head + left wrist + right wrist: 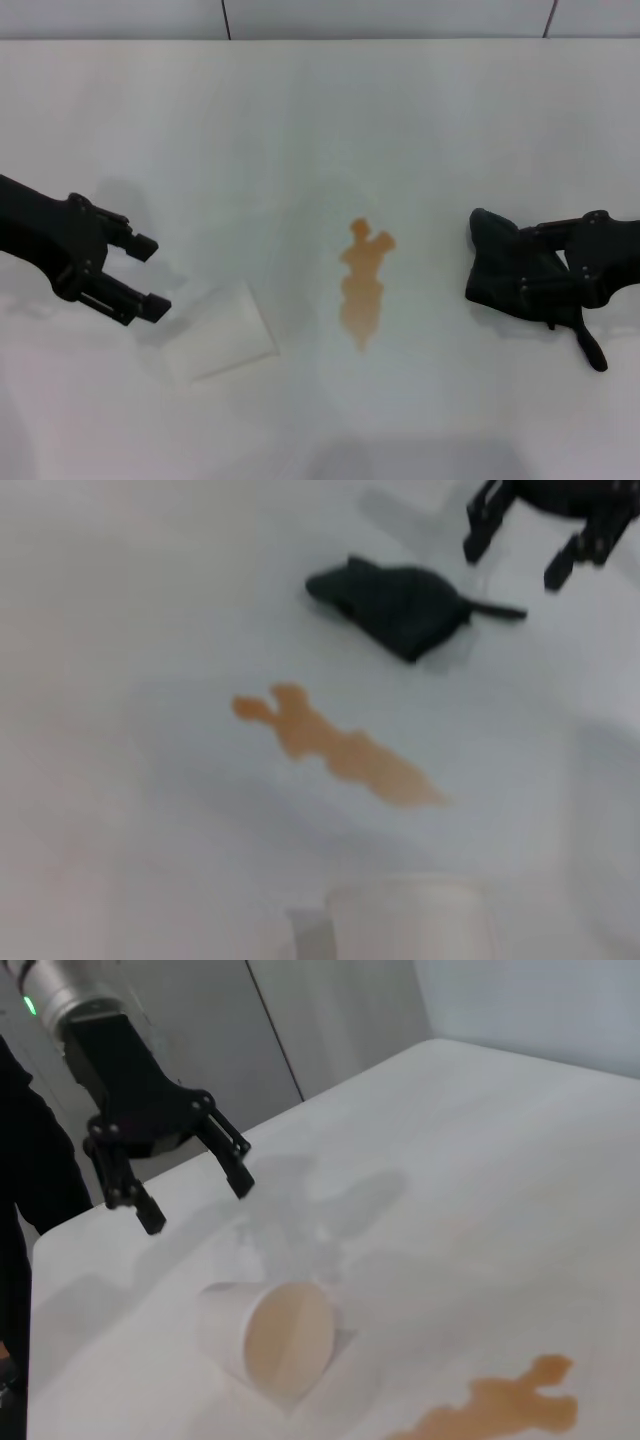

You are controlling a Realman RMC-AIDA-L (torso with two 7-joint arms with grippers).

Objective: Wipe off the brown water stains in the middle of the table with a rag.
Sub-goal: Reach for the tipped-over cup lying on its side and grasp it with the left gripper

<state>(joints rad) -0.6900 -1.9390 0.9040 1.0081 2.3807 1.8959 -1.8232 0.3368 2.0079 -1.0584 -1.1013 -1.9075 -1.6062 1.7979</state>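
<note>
One orange-brown stain (362, 283) is sitting at the centre of the head frame on the white table (300, 120), lobed at its top and tapering to a thin tail. At mid-right the dark rag (510, 270) is lying bunched, with the right gripper (550, 275) over it; its fingers are not gripping it. At mid-left the left gripper (148, 275) is hovering with fingers spread, just beside a tipped paper cup (220, 330). No writing is showing.

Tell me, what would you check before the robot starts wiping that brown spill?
1. Rag under the right gripper: ok, on the table beside the spill.
2. Rag actually gripped: not ok; the gripper hangs open above it.
3. Brown water stains in the open: ok.
4. Tipped paper cup off the wiping path: ok, it lies on the stain's other side.
5. Left gripper out of the way: ok, open above the cup.
</note>
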